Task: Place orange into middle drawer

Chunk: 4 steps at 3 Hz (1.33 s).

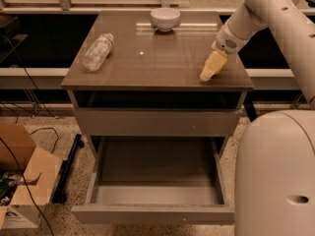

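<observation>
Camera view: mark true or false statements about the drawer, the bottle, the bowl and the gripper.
1. The wide grey-brown middle drawer is pulled open. True.
2. The clear plastic bottle lies on its side on the left of the grey-brown cabinet top. True.
3. The small white bowl sits inside the drawer. False: it stands at the back of the cabinet top.
4. The robot's gripper hovers over the bottle. False: it is at the cabinet top's right front corner.

My gripper [204,76] is sitting at the tabletop's [162,58] right front corner, the bottle [97,52] and bowl [165,18] lying well apart. Below, the middle drawer [152,214] is standing pulled out, offering open room from above.
</observation>
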Each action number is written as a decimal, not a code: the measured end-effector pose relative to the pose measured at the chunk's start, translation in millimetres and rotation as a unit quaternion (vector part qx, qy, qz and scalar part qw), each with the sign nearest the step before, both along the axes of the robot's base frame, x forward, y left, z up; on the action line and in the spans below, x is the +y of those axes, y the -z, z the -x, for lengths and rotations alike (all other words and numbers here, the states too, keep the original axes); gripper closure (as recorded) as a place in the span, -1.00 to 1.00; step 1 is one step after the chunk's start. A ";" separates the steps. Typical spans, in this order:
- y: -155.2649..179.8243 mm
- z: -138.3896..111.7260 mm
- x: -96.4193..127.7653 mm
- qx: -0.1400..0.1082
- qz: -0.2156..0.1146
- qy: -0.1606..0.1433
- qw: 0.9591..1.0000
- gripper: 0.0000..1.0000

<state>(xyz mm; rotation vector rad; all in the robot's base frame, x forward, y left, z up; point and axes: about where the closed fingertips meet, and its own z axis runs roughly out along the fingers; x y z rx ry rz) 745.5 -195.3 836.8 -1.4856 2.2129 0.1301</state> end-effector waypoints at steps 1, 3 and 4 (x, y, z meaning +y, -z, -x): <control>3.4 1.6 -7.9 0.004 0.010 0.008 1.000 -0.17; -6.8 17.6 -10.7 0.004 0.014 -0.002 1.000 0.77; -31.2 47.8 3.4 -0.013 -0.016 -0.044 0.999 1.00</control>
